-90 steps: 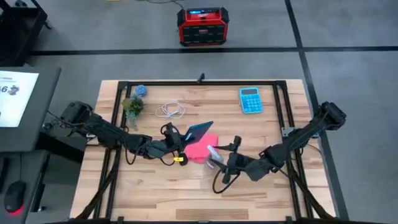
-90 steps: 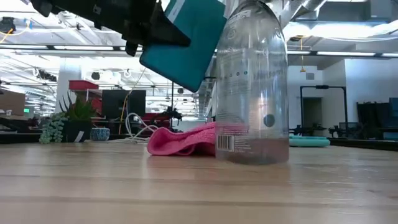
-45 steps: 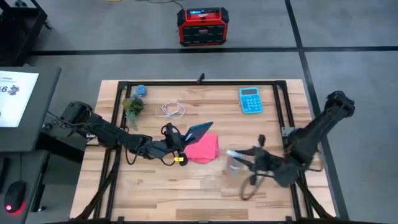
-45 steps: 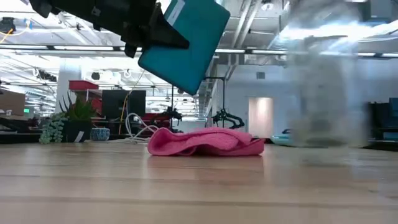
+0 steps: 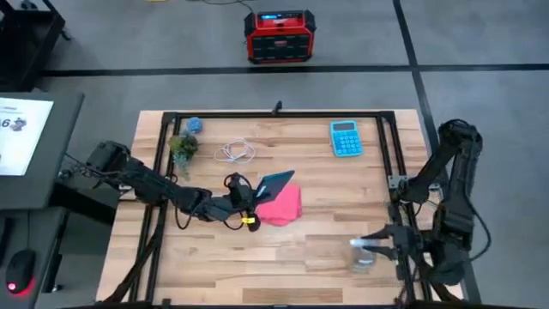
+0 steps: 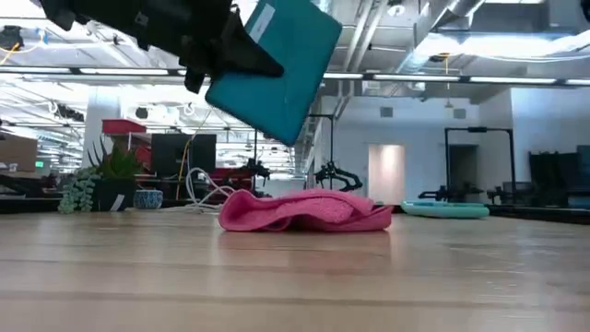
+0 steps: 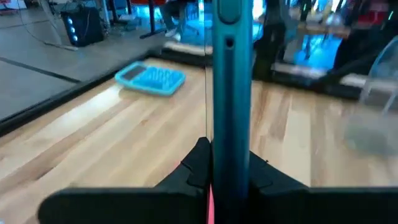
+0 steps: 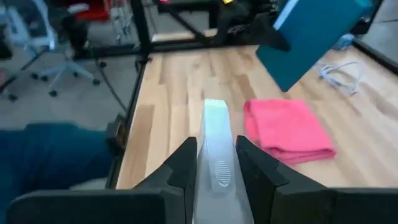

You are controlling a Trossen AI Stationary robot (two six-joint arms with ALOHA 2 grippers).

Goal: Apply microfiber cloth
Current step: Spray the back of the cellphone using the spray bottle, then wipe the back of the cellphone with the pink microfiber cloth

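The microfiber cloth (image 5: pixel 282 206) lies rumpled and partly folded on the wooden table (image 5: pixel 343 184), about midway between the left and right edges and roughly midway between the far and near edges; in the low view it shows as a low pink heap (image 6: pixel 304 211) resting flat on the boards. Nothing grips it. Just beside it, on the side toward the left edge, the left gripper (image 5: pixel 250 194) is clamped on a teal phone (image 5: pixel 274 181), holding it tilted in the air above the cloth's edge; the low view shows the phone (image 6: pixel 274 67) raised clear of the cloth, and the left wrist view looks along its thin edge (image 7: pixel 227 93) pinched between the two dark fingers (image 7: pixel 194 168). The right gripper (image 5: pixel 383 247) sits well apart from the cloth, near the table's right near corner, closed around a clear spray bottle (image 5: pixel 364 254) whose white head (image 8: pixel 215 149) fills the gap between its fingers in the right wrist view. Toward the far edge are a blue calculator (image 5: pixel 345 138) on the right side, a coiled white cable (image 5: pixel 236 153) nearer the middle, and a small green plant (image 5: pixel 183 148) toward the left far corner.
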